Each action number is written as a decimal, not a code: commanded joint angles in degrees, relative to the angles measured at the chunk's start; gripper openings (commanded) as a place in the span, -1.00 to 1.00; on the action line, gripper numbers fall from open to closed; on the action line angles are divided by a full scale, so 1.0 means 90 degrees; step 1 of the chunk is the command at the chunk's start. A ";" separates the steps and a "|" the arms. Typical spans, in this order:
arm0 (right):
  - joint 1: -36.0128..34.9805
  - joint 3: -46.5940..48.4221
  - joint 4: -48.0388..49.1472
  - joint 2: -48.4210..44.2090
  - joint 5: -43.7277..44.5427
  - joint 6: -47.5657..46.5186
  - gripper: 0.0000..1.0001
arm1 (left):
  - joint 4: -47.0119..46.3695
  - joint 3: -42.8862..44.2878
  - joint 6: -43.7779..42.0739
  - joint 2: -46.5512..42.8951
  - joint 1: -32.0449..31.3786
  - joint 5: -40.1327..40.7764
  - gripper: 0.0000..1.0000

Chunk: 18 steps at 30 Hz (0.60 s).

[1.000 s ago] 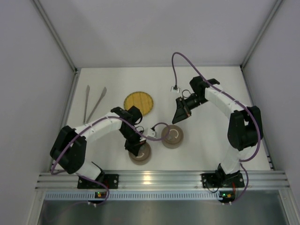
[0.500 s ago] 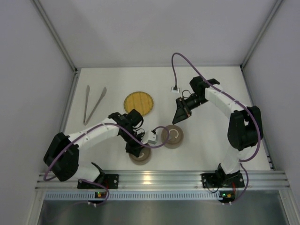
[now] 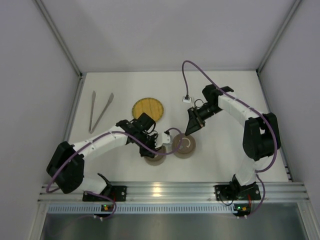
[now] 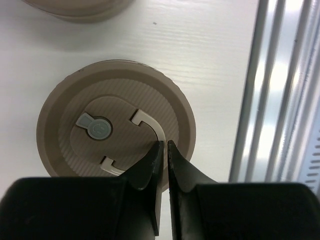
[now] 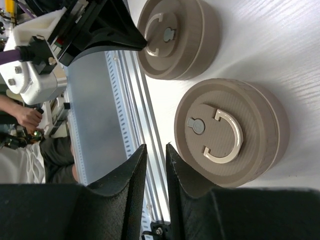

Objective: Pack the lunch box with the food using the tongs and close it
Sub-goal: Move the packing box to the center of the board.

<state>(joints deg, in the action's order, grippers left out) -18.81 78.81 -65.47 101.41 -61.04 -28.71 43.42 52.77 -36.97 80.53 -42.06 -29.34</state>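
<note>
Lunch box tiers: two round tan lidded containers sit side by side near the front rail. Near one (image 3: 156, 156) is under the left gripper (image 4: 164, 150), whose jaws are pinched almost shut on the pale flip handle (image 4: 150, 127) of its lid. Other container (image 3: 184, 145) is just beside it, lid on, handle flat. Right gripper (image 5: 154, 155) hovers above that one, jaws narrow, holding nothing. Farther back lie the yellow round food disc (image 3: 148, 109) and the tongs (image 3: 99, 111), left of it, in neither gripper. For a clean handle pull, I'd keep the pinch centred on the arc and lift straight. Left wrist view shows the contact on the handle; top view hides it under the arm. Right wrist view shows both lids closed.
</note>
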 commanded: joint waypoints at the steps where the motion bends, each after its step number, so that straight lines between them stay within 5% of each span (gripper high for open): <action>1: 0.0107 -0.0055 0.0126 -0.0222 0.0033 -0.0043 -0.56 | -0.0947 -0.0083 -0.0169 0.0514 0.0025 0.1375 -0.73; 10: 0.0458 -0.0250 0.0654 -0.0203 0.0776 0.0368 -0.53 | -0.0987 0.0230 -0.0179 0.0691 0.0025 0.1347 -0.68; 18: 0.0527 -0.0085 0.0654 -0.0261 0.0551 0.0435 -0.50 | -0.0655 0.0376 -0.0316 0.0301 0.0025 0.0781 -0.30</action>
<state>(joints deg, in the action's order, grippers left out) -14.61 76.49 -62.46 101.38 -54.48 -25.41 34.59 55.90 -38.24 84.12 -42.06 -22.85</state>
